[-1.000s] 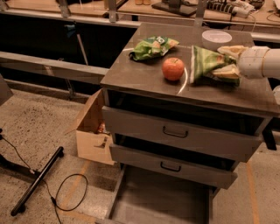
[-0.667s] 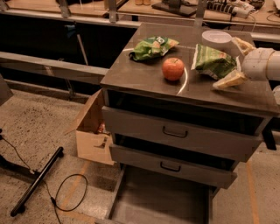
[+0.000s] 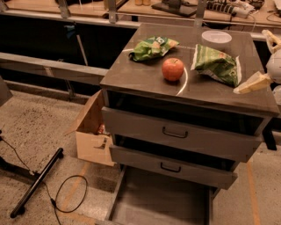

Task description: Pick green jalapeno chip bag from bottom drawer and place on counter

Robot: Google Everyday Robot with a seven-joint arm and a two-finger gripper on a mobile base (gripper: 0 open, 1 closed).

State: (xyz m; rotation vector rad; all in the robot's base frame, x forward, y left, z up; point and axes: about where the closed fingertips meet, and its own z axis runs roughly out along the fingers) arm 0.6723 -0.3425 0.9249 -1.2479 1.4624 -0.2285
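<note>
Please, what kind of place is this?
Probably a lab or workshop: a grey metal drawer cabinet, a cable on the speckled floor, cluttered workbenches behind. The gripper is at the right edge, beside the green jalapeno chip bag on the counter.

This looks like a robotics lab or workshop. A grey metal cabinet (image 3: 140, 127) stands on a speckled concrete floor (image 3: 39, 118), where a loose cable (image 3: 70, 193) and a black stand leg (image 3: 37, 182) lie. An open cardboard box (image 3: 90, 140) sits beside it, and cluttered workbenches (image 3: 131, 6) run behind. The gripper (image 3: 252, 61) hovers at the right edge of the counter (image 3: 145, 74), fingers spread.
</note>
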